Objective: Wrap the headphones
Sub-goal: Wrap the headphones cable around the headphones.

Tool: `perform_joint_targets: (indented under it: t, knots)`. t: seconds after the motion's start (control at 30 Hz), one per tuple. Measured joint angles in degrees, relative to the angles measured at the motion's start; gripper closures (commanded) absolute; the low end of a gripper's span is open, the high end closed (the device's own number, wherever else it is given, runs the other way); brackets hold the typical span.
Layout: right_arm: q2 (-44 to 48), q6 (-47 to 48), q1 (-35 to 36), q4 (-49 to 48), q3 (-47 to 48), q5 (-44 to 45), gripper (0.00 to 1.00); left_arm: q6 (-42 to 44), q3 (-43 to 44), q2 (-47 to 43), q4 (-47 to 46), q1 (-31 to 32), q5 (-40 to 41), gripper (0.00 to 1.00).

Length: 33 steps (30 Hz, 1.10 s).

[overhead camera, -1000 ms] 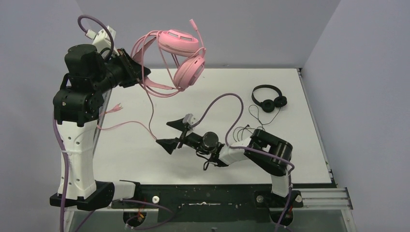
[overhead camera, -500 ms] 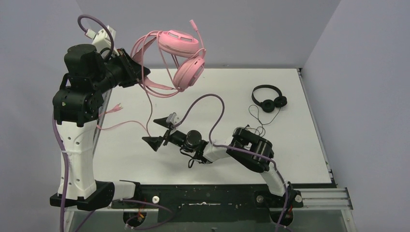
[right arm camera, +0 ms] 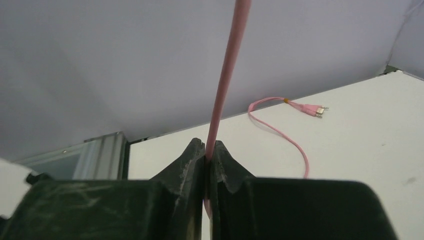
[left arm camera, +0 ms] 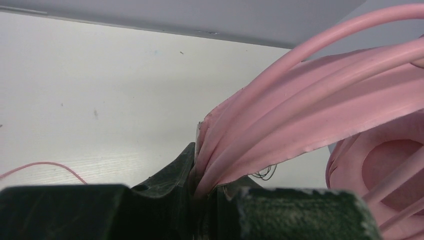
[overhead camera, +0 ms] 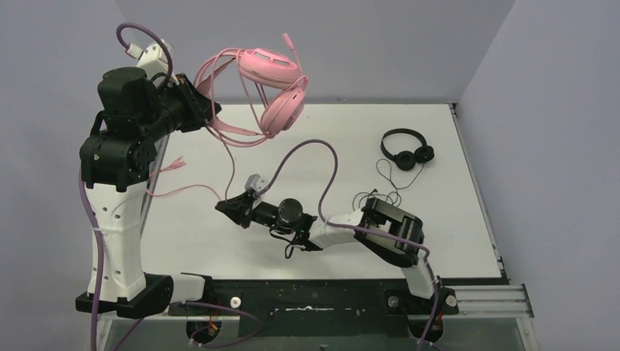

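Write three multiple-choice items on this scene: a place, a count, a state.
1. Where is the black pair?
A. lying on the table, right side
B. held up by the left arm
C. hanging off the table edge

2. How many headsets show?
A. one
B. two
C. three

3. The right gripper is:
A. wide open
B. shut on the pink cable
C. shut on a black cable

1 A: the top view shows it flat on the white surface, untouched.
2 B: the black pair and the pink pair, held aloft by the left gripper.
3 B: its wrist view shows the cable pinched between closed jaws.
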<state>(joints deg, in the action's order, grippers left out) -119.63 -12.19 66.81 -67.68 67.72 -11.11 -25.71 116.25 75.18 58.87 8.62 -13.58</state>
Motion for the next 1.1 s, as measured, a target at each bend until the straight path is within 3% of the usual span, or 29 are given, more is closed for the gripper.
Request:
perform_joint_targets:
  t: [0.37,0.57,0.7,0.83,1.1]
  knots:
    - [36.3,-1.6,3.6,10.1,-23.0,-2.3,1.00,4.1,0.4,1.5,1.0,-0.2,6.5,1.00]
    - [51.2,2.5,7.6,21.2,-27.8,0.9,1.00,6.5,0.3,3.2,1.0,-0.4,9.2,1.00]
    - [53.9,5.8,11.6,27.7,-27.9,3.2,1.00,6.9,0.3,4.2,1.0,-0.9,10.4,1.00]
    - [50.2,7.8,14.8,30.7,-28.6,5.2,1.00,6.9,0.5,5.5,1.2,-1.0,10.5,1.00]
    - [47.4,7.9,13.5,30.8,-35.0,12.4,1.00,7.4,2.1,6.7,5.3,-2.7,5.4,1.00]
